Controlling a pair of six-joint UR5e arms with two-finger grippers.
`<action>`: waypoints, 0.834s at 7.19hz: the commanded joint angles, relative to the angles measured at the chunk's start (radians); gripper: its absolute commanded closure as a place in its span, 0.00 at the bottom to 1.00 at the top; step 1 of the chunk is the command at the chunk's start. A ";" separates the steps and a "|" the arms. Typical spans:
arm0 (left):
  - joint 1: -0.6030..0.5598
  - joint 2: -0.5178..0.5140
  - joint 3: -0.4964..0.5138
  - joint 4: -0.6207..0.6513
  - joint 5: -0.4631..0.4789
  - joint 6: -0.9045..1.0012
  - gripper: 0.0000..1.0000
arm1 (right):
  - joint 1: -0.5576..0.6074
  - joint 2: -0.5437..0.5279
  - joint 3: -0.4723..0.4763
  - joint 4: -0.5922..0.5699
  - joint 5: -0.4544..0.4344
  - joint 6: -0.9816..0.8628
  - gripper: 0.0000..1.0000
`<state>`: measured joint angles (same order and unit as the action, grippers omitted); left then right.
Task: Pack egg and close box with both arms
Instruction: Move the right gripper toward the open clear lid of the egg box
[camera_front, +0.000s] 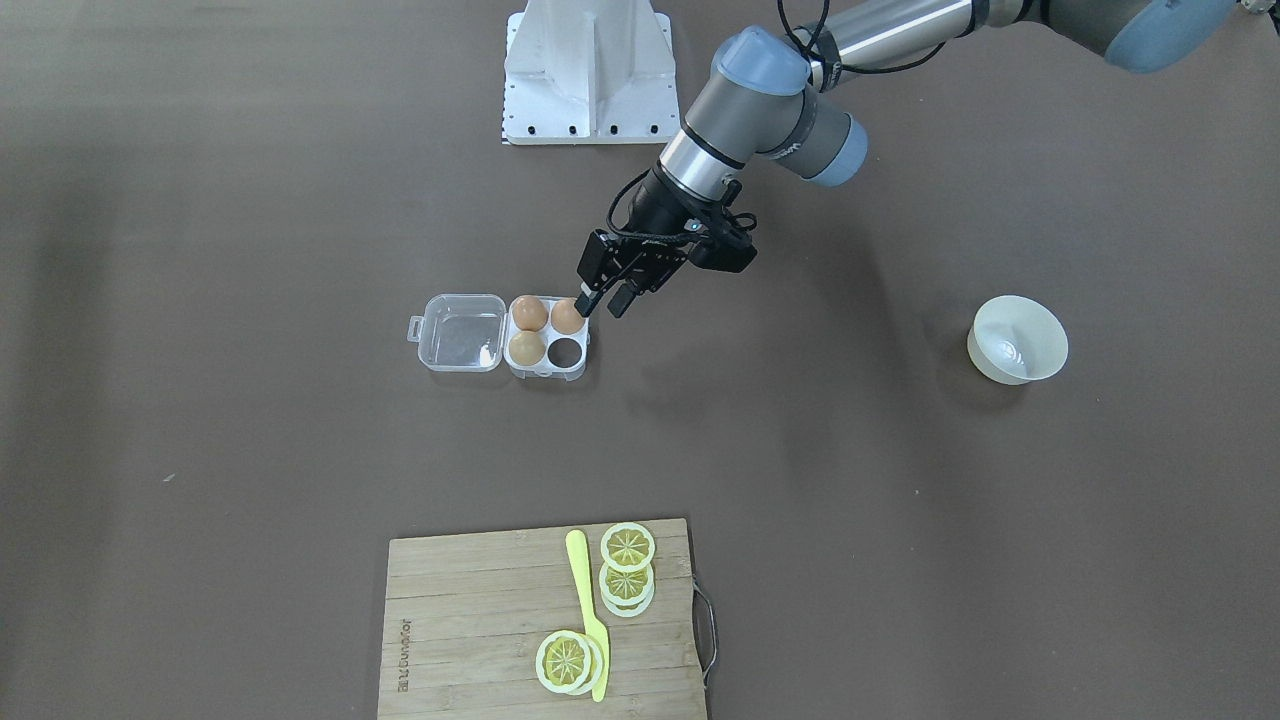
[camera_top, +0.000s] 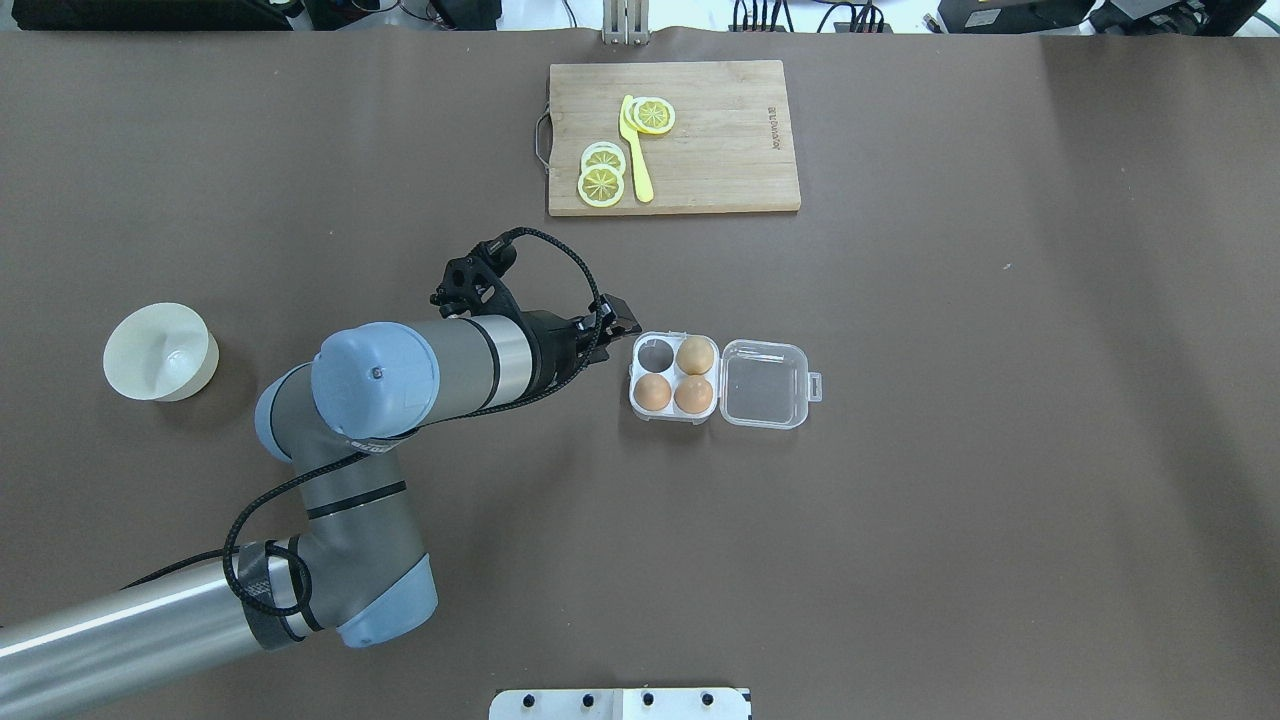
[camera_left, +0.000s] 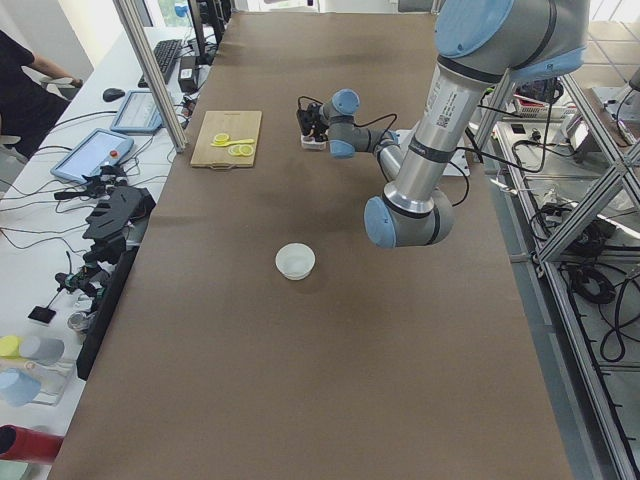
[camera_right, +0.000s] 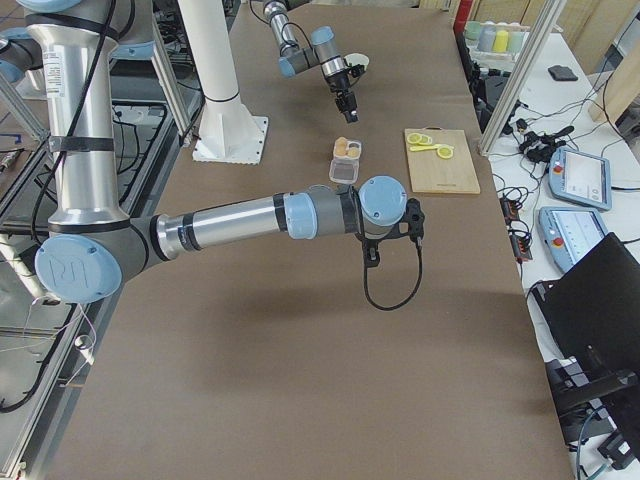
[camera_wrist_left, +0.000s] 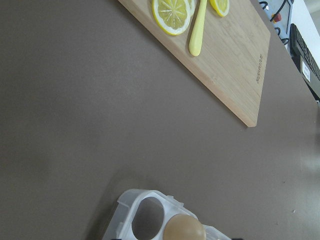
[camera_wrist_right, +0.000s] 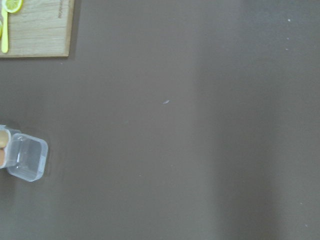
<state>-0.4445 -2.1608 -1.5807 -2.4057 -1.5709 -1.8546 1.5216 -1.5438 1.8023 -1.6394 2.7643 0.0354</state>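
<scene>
Centrally on the brown surface (camera_front: 900, 500), the box (camera_front: 547, 372) is seen with its clear lid (camera_front: 462, 333) folded flat open beside the base. Four round cells are counted, and three are filled. The egg (camera_front: 567, 317), reddish-brown, is seated in the cell nearest the left claw (camera_front: 603, 301). A second brown egg (camera_front: 529, 312) is held in the cell next to it on the lid side, and a paler tan egg (camera_front: 526, 347) in a third cell. The fourth cell is shown vacant.

The left claw is held just beside the box, by the egg's cell, its fingers spread apart with nothing between them. The right claw (camera_right: 371, 254) is hung above the surface well apart from the box (it is caught only from the side, so whether it is released or clenched cannot be told).

One off-white bowl (camera_front: 985, 358) is set well apart from the box, its bare inside showing. One wooden cutting board (camera_front: 470, 600) carries one yellow knife (camera_front: 585, 610) and overlapping lemon slices (camera_front: 627, 546), whose exact number cannot be made out.
</scene>
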 joint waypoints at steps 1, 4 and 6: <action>-0.002 -0.001 0.007 0.000 -0.009 -0.011 1.00 | -0.014 0.084 0.011 0.013 0.087 0.146 0.01; 0.000 -0.001 0.007 0.000 -0.009 -0.012 1.00 | -0.212 0.145 0.226 0.015 -0.160 0.607 0.00; 0.000 -0.002 0.007 0.002 -0.009 -0.012 1.00 | -0.328 0.192 0.279 0.026 -0.219 0.885 0.00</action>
<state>-0.4449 -2.1618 -1.5739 -2.4042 -1.5800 -1.8668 1.2548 -1.3840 2.0529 -1.6212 2.5852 0.7605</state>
